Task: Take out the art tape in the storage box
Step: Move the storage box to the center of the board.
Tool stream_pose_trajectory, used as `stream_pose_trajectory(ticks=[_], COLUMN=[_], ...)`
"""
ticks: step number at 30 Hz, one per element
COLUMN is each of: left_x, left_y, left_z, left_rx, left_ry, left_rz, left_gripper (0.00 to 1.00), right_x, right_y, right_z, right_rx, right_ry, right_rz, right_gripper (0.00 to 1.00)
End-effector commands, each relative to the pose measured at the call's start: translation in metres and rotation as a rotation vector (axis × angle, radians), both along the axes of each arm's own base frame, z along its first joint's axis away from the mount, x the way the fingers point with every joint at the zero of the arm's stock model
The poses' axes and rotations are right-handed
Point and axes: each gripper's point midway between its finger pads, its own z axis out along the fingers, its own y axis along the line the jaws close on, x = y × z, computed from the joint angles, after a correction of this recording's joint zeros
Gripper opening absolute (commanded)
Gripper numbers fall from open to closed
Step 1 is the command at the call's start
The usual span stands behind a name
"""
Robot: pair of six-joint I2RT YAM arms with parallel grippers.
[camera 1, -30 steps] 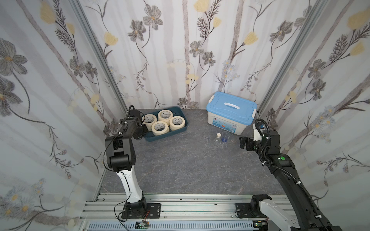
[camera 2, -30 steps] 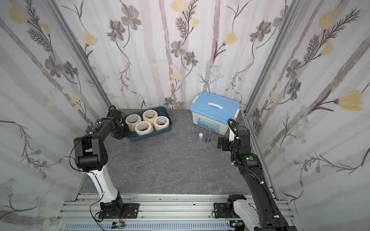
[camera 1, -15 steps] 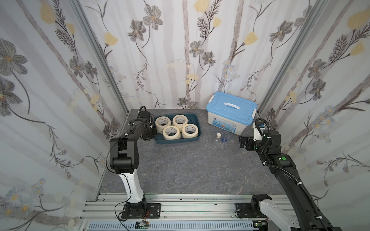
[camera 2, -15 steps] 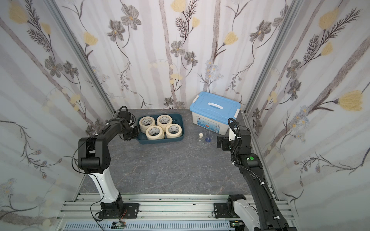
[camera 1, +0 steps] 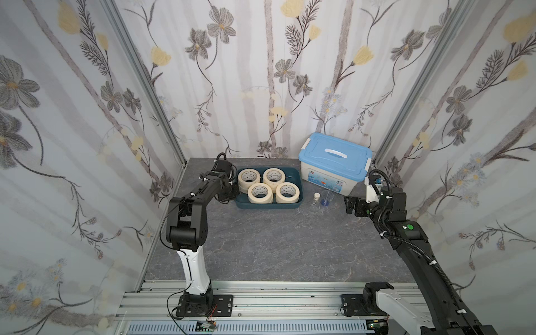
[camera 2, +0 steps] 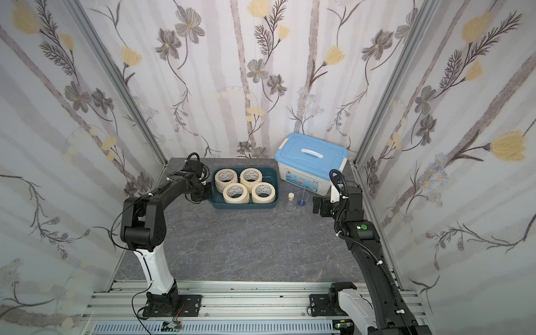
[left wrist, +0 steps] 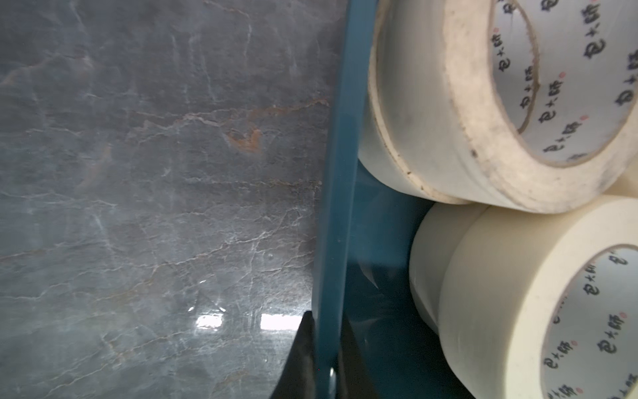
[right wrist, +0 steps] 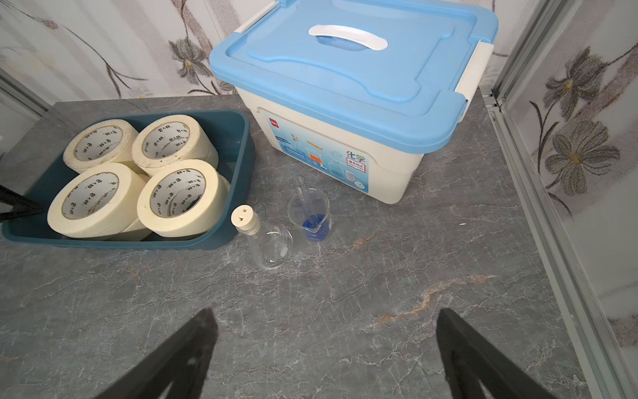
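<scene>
Four stacks of art tape (camera 1: 259,200) lie in storage box (camera 1: 266,205) near tabletop's (camera 1: 261,246) far edge; none out. My left jaws clamp box's left wall; my right jaws wide, empty. Next: left lets go of the wall, pinches top roll's ring.

art tape (right wrist: 214,202): showing cream, white cores carrying dark print
storage box (right wrist: 243,148): showing dark teal
tub (right wrist: 390,172): showing white under a light-blue lid (right wrist: 345,79)
table (right wrist: 345,311): showing grey marble veining
walls (camera 1: 261,72): carrying grey and yellow flowers
beaker (right wrist: 312,221): showing blue inside
</scene>
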Motion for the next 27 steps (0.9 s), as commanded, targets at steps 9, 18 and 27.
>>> stream_pose_trajectory(ticks=[9,18,27], left_x=[0.021,0.008,-0.008], left_y=[-0.003,0.002,-0.054], left_z=[0.016,0.065,0.076], left_rx=[0.025,0.038,-0.086], left_ry=[-0.104,-0.159,-0.153], left_rz=[0.05,0.066,-0.022], left_gripper=[0.21,0.53,0.7], right_x=[-0.001,-0.009,-0.016], right_y=[0.003,0.007,0.029], right_z=[0.005,0.014,0.039], right_rx=[0.014,0.048,0.176], right_ry=[-0.008,-0.004,-0.009], right_rz=[0.01,0.019,0.099], right_gripper=[1.0,1.0,1.0])
